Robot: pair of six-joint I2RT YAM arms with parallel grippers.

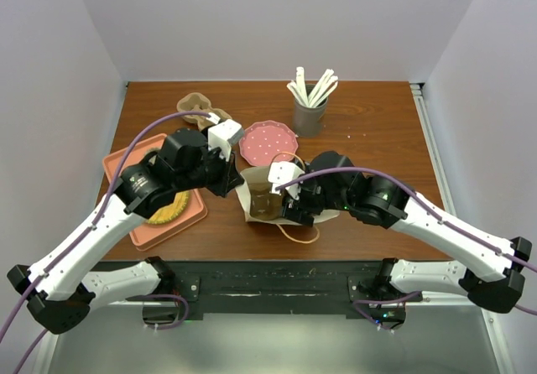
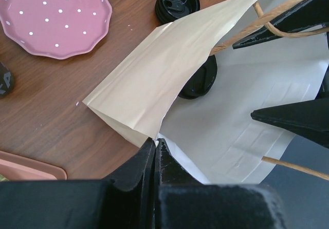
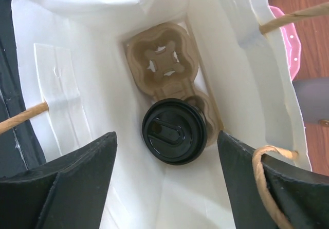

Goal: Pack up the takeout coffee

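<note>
Top view: white paper bag [image 1: 250, 191] stands open at centre frame on the wooden bench [image 1: 377, 148], between the two arms.

Left hand [image 2: 156, 146]: fingers pressed together, pinching the bag's rim at its corner. The tan outer face of the bag folds away toward upper right of the left wrist view, with the white lining to the right.

Right hand [image 3: 167, 134]: fingers spread wide, gripping nothing, poised over the bag mouth and looking straight down inside. A twine handle [image 3: 261, 163] loops against the finger at lower right.

Inside the bag: a brown pulp cup carrier [image 3: 162, 64] lies on the bottom. A coffee cup [image 3: 175, 131] with a black lid sits upright in the carrier pocket nearer the bottom of the frame. The pocket above it is vacant.

Outside the bag: a second black lid [image 2: 177, 2] on the bench at top centre of the left wrist view; cannot tell what is under it. A pink plate [image 2: 54, 18] with white dots is at upper left. Top view also shows an orange tray [image 1: 126, 166] at left and a grey cup [image 1: 309, 118] of white sticks near the back.
</note>
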